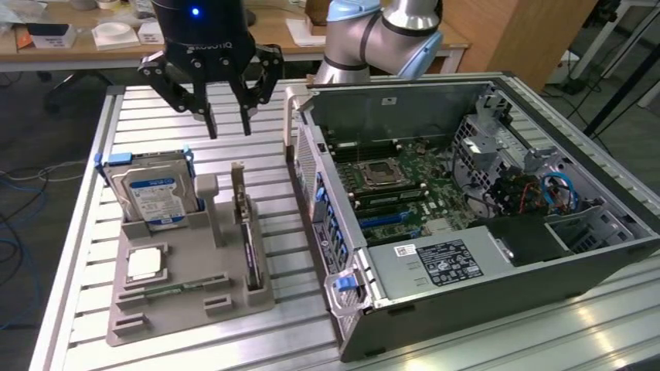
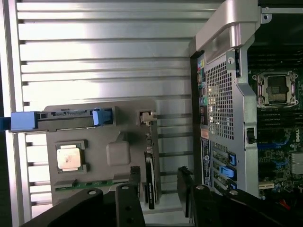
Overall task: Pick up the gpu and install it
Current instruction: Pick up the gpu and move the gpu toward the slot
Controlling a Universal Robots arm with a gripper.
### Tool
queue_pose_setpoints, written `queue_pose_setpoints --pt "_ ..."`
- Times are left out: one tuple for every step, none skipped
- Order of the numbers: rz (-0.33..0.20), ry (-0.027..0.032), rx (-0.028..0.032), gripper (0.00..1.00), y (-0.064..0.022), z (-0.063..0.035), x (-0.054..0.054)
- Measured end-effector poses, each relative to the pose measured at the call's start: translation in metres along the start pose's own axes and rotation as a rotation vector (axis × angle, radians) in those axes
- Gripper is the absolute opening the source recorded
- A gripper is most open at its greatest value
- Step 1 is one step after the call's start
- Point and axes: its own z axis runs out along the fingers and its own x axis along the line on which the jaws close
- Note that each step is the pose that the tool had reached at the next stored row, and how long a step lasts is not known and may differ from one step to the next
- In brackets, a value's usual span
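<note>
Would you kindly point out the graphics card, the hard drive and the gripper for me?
graphics card [image 1: 246,232]: exterior view, upper edge of the upright card.
hard drive [image 1: 154,197]: exterior view, its labelled face.
gripper [image 1: 229,127]: exterior view, midway between its open fingertips.

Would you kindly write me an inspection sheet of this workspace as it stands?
Surface: slatted metal table, carrying the tray and the case.
Job's things: gpu standing on edge in the grey fixture tray, not yet picked up; open computer case at the exterior view's right, motherboard exposed.
Clutter: hard drive upright, processor chip and memory stick in the same tray.
Grippers: gripper open and empty, hanging above the gpu without touching it.
Cables: blue and red cables inside the case; loose blue cables on the floor at the exterior view's left.
Surroundings: wooden desk behind, with small white items.
</note>
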Motion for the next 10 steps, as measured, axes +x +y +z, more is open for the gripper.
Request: queue_pose_setpoints --pt "0.000 0.0000 -0.0001 0.47 0.0000 0.0000 0.000" --pt "0.000 -0.0005 -0.0002 0.47 0.0000 0.0003 0.000" --pt "0.000 -0.0019 -0.0005 0.47 0.0000 0.0013 0.000" --pt "0.000 -0.0029 -0.0005 0.47 -0.0001 0.0024 0.000" --pt "0.000 -0.0040 -0.0003 0.47 -0.0002 0.0037 0.000" --pt "0.000 -0.0043 -0.0005 0.47 -0.0003 0.0054 0.000" --pt "0.000 -0.0043 -0.0004 0.47 -0.0004 0.0073 0.001" --pt "0.000 -0.0043 -0.0004 0.47 -0.0004 0.0091 0.001" --pt "0.000 -0.0043 -0.0004 0.47 -0.0006 0.0109 0.001" --pt "0.000 -0.0043 -0.0003 0.47 -0.0007 0.0127 0.001"
